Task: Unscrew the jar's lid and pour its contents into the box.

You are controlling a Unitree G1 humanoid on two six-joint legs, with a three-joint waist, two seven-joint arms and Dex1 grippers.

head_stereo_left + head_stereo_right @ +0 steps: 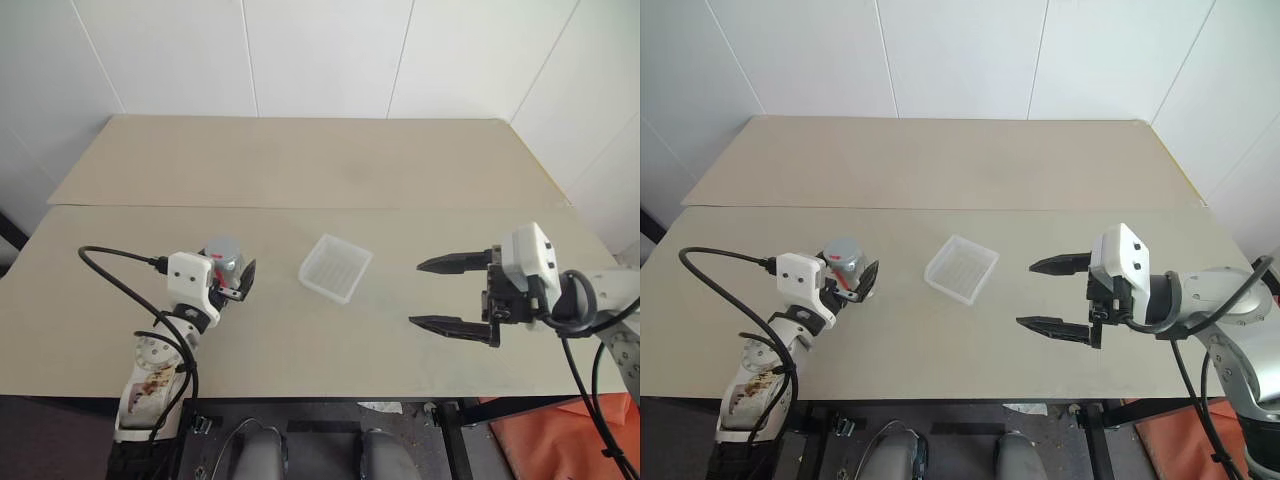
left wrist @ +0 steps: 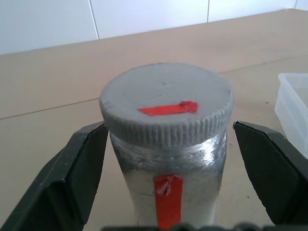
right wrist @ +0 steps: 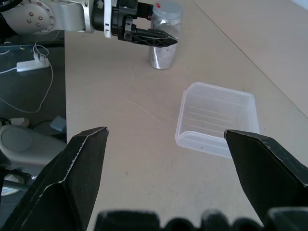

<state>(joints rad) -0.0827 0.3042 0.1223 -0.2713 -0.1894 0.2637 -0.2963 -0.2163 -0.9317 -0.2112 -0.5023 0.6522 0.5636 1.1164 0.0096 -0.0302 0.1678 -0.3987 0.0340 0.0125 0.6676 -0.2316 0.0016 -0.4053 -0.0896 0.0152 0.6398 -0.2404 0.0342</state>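
- Beige worktop (image 1: 300,180) carries all items.
- Translucent box (image 1: 335,267) sits mid-worktop, empty, between the two arms.
- Right tool (image 1: 445,293) open, hanging near the box, apart from it.
- Left tool (image 2: 168,159) open, fingers either side of jar (image 2: 168,192), not clamped.
- Jar upright, lid (image 2: 166,108) on.

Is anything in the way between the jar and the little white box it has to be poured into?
No. The jar stands between the open left gripper's fingers, and only bare table lies between it and the box.
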